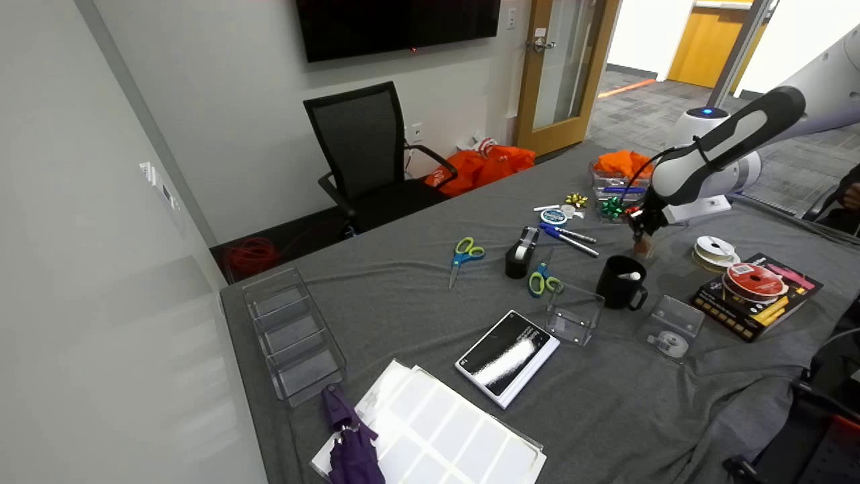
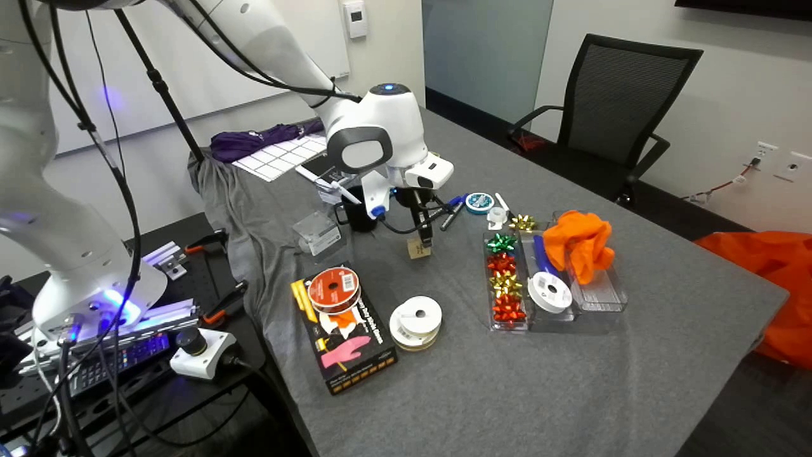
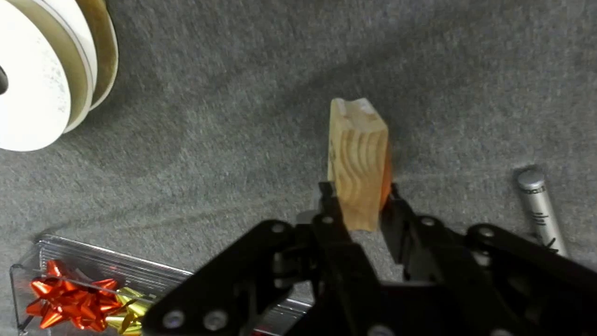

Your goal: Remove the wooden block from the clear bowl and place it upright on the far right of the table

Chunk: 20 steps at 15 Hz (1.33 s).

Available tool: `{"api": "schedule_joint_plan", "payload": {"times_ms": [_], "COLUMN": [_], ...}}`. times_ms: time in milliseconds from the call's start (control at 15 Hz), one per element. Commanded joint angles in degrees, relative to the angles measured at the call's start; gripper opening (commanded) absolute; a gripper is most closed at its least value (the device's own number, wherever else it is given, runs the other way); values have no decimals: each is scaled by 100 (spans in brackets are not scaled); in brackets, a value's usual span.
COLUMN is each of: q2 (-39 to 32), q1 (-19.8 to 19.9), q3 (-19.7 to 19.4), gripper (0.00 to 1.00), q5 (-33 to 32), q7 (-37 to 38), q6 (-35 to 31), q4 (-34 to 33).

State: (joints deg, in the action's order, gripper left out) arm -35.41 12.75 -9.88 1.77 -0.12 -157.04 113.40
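Observation:
The wooden block [image 3: 360, 168] is pale with an orange right side in the wrist view. It stands between the fingertips of my gripper [image 3: 359, 189], which is shut on it. In both exterior views the block [image 2: 419, 249] [image 1: 643, 247] shows small below the black gripper fingers [image 2: 425, 240] [image 1: 643, 232]. It is over the dark grey cloth of the table [image 1: 396, 302] [image 2: 539, 393]. I cannot tell whether its lower end touches the cloth. The block is outside any container. No clear bowl can be made out with certainty.
A black mug [image 1: 619, 282] stands close to the gripper. Nearby are white ribbon spools [image 2: 416, 322], a glove box [image 2: 346, 343], a clear tray of bows [image 2: 505, 279], a tape dispenser [image 1: 522, 253], markers [image 1: 570, 240] and clear plastic holders [image 1: 575, 314] [image 1: 672, 326].

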Motion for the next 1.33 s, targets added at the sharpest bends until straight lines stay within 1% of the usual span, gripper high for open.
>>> {"api": "schedule_joint_plan", "payload": {"times_ms": [0, 200, 267, 333, 467, 667, 800, 867, 1133, 1267], "q2": [-233, -322, -340, -358, -387, -312, -247, -191, 150, 361], "q1": [93, 83, 74, 72, 72, 93, 114, 152, 661, 866], "q3": [12, -25, -45, -57, -78, -87, -78, -42, 531, 732], "gripper": [7, 7, 51, 52, 65, 87, 99, 100, 100, 100], "q5": [-40, -64, -77, -86, -101, -117, -110, -90, 335, 521], "q7": [-91, -66, -56, -56, -62, -107, -140, -192, -716, -1000], "q6": [-163, -135, -131, -134, -122, -88, -69, -35, 246, 424], "q4": [-192, -255, -265, -276, -299, -248, -200, -170, -42, 34]}}
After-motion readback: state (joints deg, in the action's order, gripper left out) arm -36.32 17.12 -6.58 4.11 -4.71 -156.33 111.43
